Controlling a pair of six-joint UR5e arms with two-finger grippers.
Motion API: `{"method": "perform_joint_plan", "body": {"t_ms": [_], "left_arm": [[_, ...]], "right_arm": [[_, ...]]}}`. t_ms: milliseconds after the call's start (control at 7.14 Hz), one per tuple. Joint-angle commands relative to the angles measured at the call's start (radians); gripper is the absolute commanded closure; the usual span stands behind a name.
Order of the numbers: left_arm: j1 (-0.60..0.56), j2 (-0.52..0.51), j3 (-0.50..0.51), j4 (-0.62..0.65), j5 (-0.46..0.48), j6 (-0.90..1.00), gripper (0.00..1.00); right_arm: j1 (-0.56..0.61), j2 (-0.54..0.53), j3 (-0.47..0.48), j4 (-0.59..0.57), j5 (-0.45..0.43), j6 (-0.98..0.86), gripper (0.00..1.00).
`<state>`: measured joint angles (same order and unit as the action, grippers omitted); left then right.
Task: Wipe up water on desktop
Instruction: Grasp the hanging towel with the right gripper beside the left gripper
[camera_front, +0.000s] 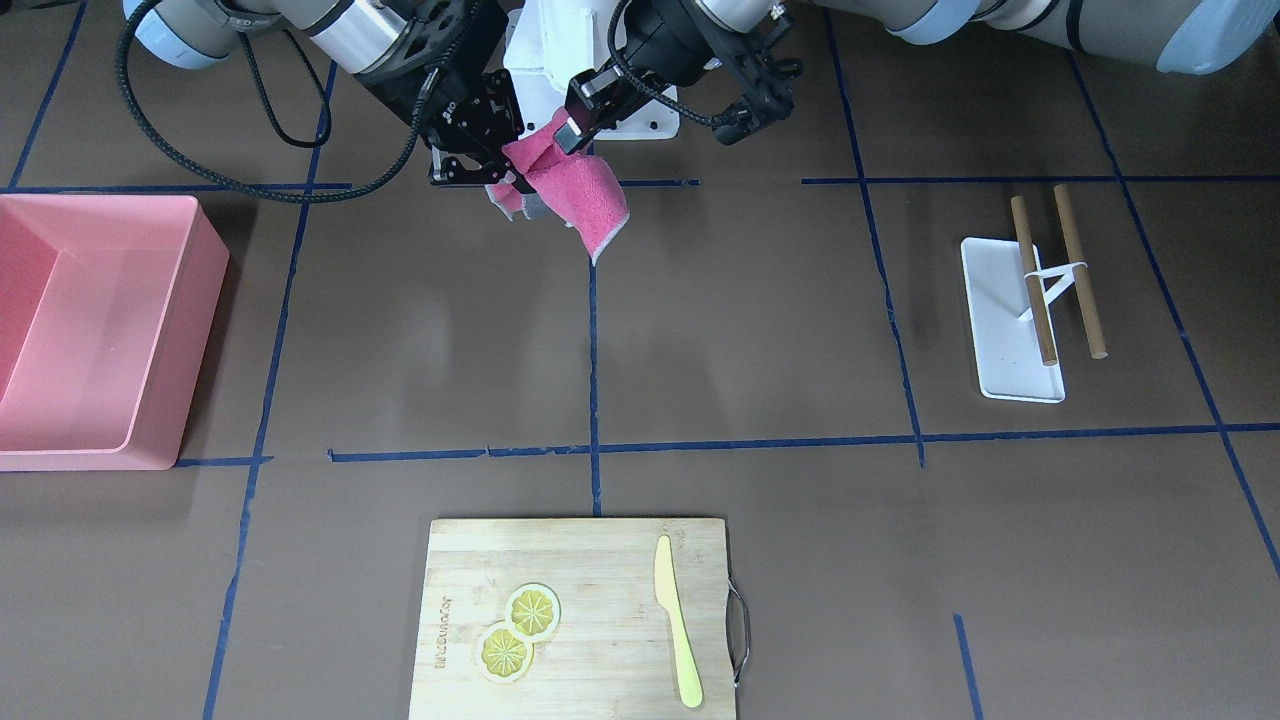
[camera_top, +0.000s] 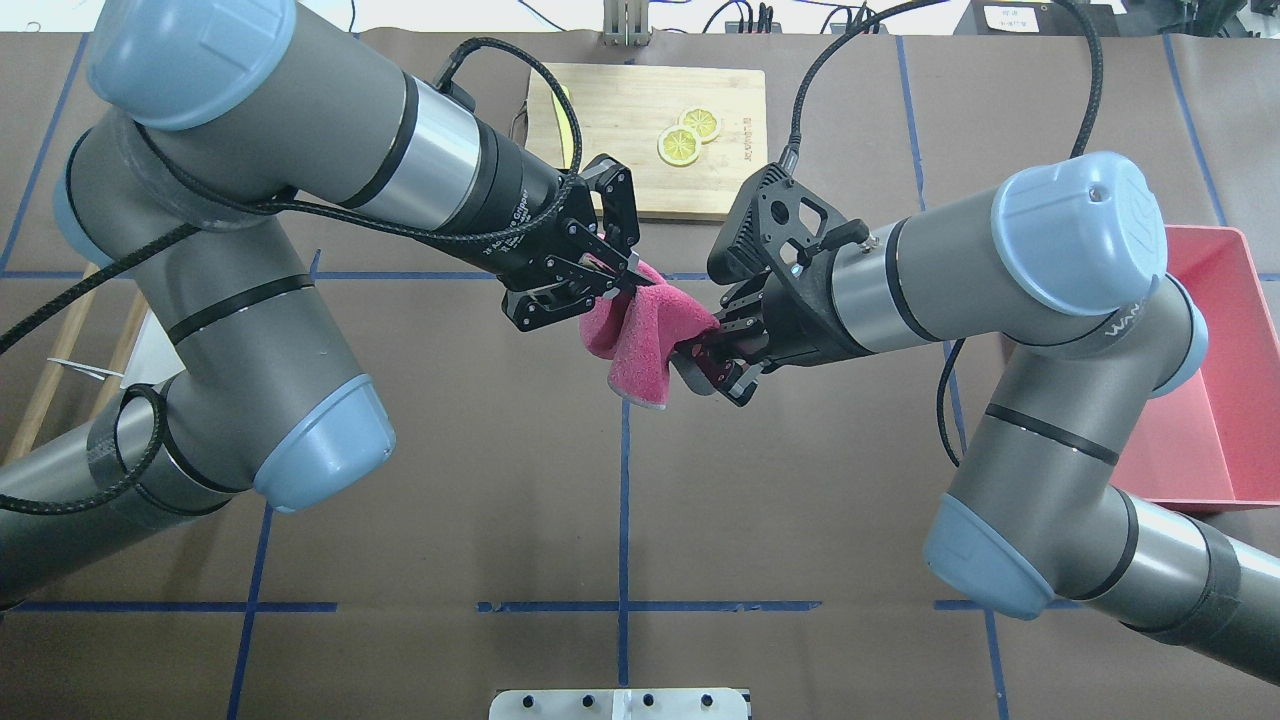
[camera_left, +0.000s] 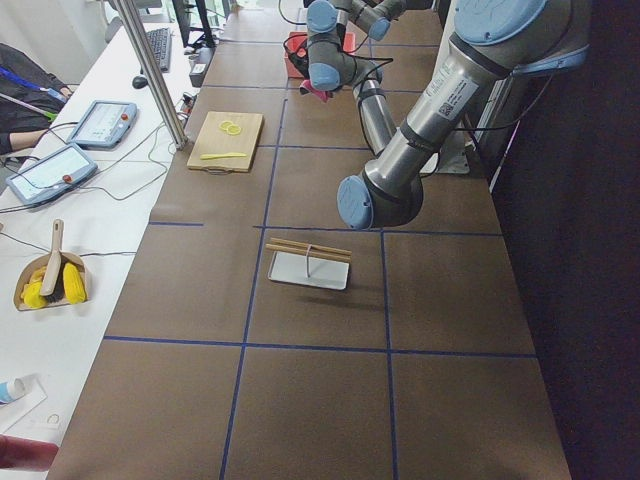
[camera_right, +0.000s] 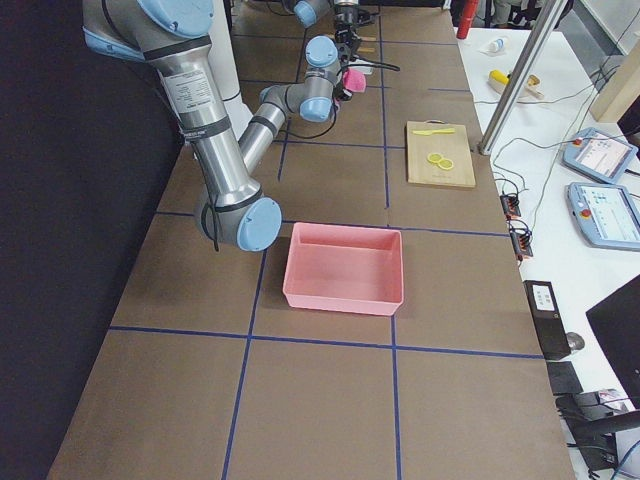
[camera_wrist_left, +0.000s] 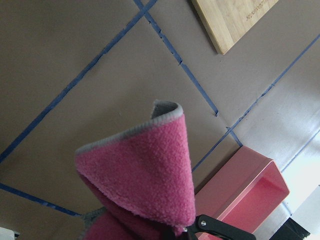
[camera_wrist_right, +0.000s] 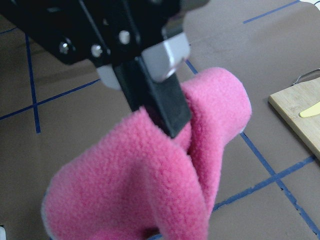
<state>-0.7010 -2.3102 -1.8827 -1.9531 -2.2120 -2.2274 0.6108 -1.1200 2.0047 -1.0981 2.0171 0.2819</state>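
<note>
A pink cloth hangs in the air above the brown desktop, held between both grippers near the robot's base. My left gripper is shut on the cloth's upper fold. My right gripper is shut on its other side. The cloth droops between them and does not touch the desktop. It fills the left wrist view and the right wrist view, where one left finger presses into it. I can make out no water on the desktop.
A pink bin stands at the robot's right end. A wooden cutting board with lemon slices and a yellow knife lies at the far edge. A white tray with two wooden sticks lies on the robot's left.
</note>
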Motion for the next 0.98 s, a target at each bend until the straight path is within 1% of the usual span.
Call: {"method": "perform_joint_plan", "body": {"t_ms": [0, 140, 420, 561, 701, 841], "left_arm": [[-0.001, 0.002, -0.004, 0.000, 0.000, -0.002, 0.90], [0.000, 0.011, -0.010, -0.018, -0.002, 0.026, 0.01], [-0.005, 0.026, -0.012, -0.018, -0.005, 0.099, 0.00], [-0.009, 0.061, -0.016, -0.015, -0.009, 0.148, 0.00], [-0.017, 0.105, -0.033, -0.013, -0.018, 0.216, 0.00], [-0.038, 0.154, -0.051, -0.009, -0.035, 0.301, 0.00]], "right_arm": [[0.001, 0.000, 0.000, 0.000, 0.000, 0.000, 1.00], [0.003, -0.001, 0.000, 0.000, 0.003, 0.000, 1.00], [0.004, 0.000, 0.000, -0.020, 0.005, 0.002, 1.00], [0.016, 0.005, 0.003, -0.107, 0.006, 0.002, 1.00], [0.029, 0.008, 0.017, -0.191, 0.006, 0.044, 1.00], [0.046, 0.011, 0.026, -0.263, 0.006, 0.169, 1.00]]}}
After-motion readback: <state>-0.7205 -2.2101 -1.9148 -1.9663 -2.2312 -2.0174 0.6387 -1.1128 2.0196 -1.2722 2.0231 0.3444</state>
